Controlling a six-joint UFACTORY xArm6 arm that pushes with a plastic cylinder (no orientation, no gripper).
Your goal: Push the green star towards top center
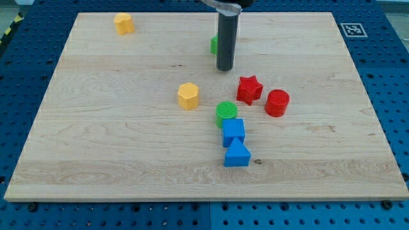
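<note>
green star (pixel 214 44) mostly hidden behind rod, touching my tip's (pixel 224 69) upper-left

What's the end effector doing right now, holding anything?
No pincer: bare rod, holding nothing.
My tip rests on the board, just in front of a green block it mostly hides, shape unclear.

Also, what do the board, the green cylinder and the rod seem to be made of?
Board: looks like pale wood with a matte finish; grain lines and plank seams show.
Green cylinder: probably plastic, perhaps 3D-printed; its top shows fine ridges.
Rod: dark and smooth, with a faint sheen; metal or plastic, I cannot tell. My tip is equally dark.
</note>
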